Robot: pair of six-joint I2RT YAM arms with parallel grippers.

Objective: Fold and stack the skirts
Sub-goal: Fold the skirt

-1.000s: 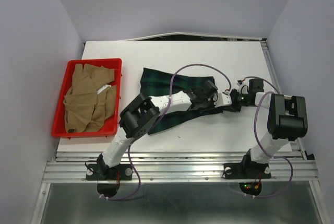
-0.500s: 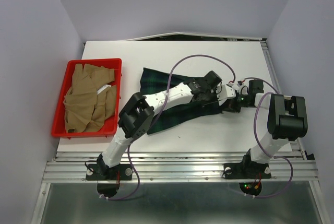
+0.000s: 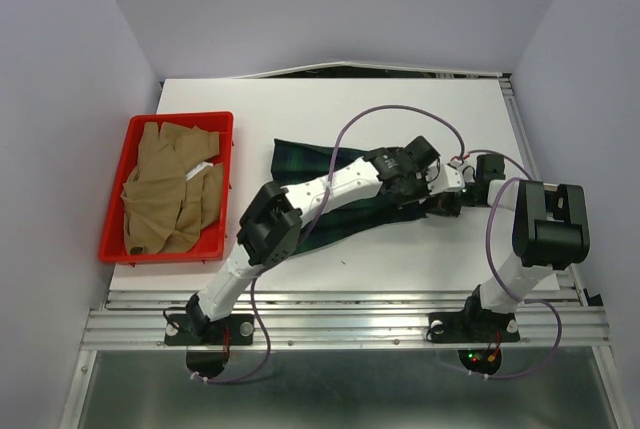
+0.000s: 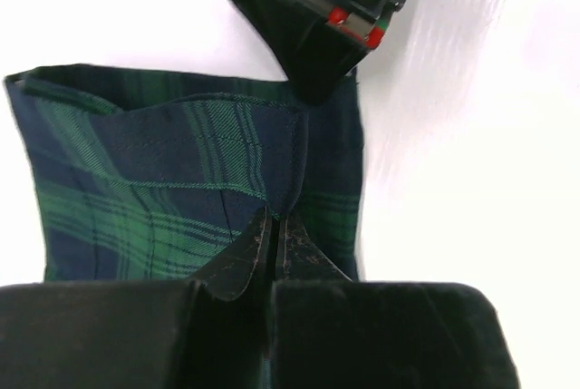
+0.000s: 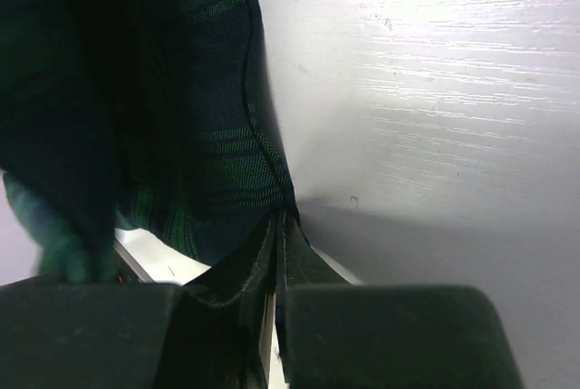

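A dark green and navy plaid fabric skirt [image 3: 303, 156] lies near the middle of the white table [image 3: 400, 99], its length running from about 9 o'clock towards 3 o'clock under the left arm. At its 3 o'clock end both grippers meet. The left gripper [image 3: 424, 157] has its fingers pressed together on a raised fold of the plaid cloth [image 4: 181, 180], the tips pinching a seam [image 4: 276, 223]. The right gripper [image 3: 443, 196] is likewise clamped on the skirt's edge [image 5: 279, 221], with fabric hanging at its 10 o'clock [image 5: 199, 135]. At the table's 9 o'clock side a red plastic tray [image 3: 180, 117] holds crumpled tan garments [image 3: 165, 194], well apart from the skirt
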